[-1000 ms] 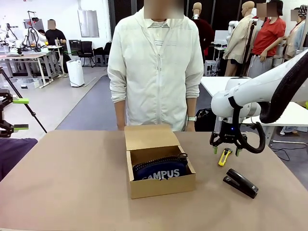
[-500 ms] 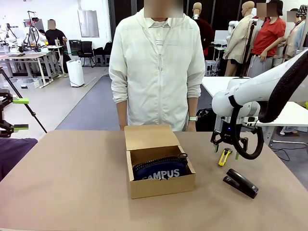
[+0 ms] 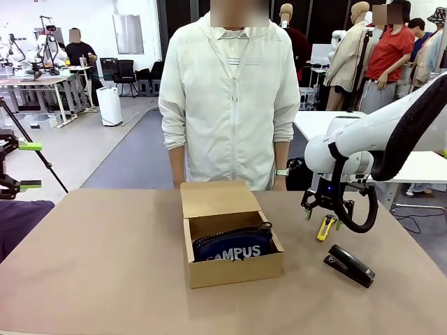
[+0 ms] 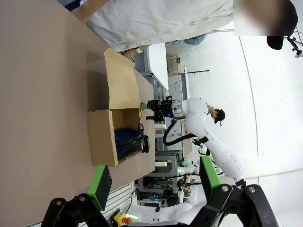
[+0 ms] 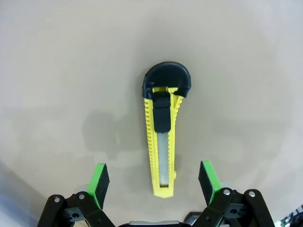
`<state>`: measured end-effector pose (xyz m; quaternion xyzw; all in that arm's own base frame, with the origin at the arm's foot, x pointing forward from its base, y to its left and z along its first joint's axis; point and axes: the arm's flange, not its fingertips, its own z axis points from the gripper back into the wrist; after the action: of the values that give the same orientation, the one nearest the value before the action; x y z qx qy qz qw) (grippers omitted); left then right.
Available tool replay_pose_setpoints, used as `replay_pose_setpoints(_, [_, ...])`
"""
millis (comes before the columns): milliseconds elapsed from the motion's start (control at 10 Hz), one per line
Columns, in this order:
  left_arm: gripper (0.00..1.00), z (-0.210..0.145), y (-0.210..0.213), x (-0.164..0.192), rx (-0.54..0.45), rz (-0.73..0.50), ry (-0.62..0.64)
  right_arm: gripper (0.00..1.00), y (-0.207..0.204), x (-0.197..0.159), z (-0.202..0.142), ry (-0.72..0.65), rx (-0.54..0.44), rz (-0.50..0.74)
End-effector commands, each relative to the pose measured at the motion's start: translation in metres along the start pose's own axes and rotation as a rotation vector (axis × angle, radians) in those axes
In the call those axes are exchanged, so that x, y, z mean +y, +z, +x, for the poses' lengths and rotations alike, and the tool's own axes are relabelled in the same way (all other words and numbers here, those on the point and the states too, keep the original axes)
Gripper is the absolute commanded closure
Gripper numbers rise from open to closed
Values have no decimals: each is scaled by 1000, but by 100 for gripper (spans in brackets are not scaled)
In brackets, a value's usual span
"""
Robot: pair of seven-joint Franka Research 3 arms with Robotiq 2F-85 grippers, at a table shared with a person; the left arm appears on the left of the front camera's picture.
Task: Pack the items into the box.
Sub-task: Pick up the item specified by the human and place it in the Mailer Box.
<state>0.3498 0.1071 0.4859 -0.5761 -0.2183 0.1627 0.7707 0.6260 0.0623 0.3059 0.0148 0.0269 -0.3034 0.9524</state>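
The brown cardboard box (image 3: 234, 269) stands open at the table's middle, its flap (image 3: 215, 198) tilted back toward the person. Inside lies the navy "CAMPUS" pouch (image 3: 232, 247). To its right the yellow-and-black utility knife (image 3: 325, 227) lies flat on the table. My right gripper (image 3: 322, 217) hangs open just above the knife, pointing down. In the right wrist view the knife (image 5: 163, 134) lies lengthwise between the green pads (image 5: 99, 179), untouched. The left gripper (image 4: 154, 177) is open and empty, far off to the left, looking at the box (image 4: 105, 142) from the side.
A black stapler (image 3: 349, 264) lies at the front right, close to the knife. A person in a pale jacket (image 3: 230, 105) stands at the far edge behind the box, arms down. The left half of the table (image 3: 91, 265) is bare.
My right gripper has shifted slightly left and turned over the knife, staying open. The box, pouch, knife and stapler have not moved.
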Motion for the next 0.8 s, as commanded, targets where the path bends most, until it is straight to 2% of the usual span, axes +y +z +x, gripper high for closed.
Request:
replay_pose_setpoints(0, [3,1,3,-2,11,-2,4,0,-13,-1,6,3,-12,8])
replay_pose_setpoints(700, [3,1,3,-2,11,-2,4,0,-10,-5,6,-9,-27,-4])
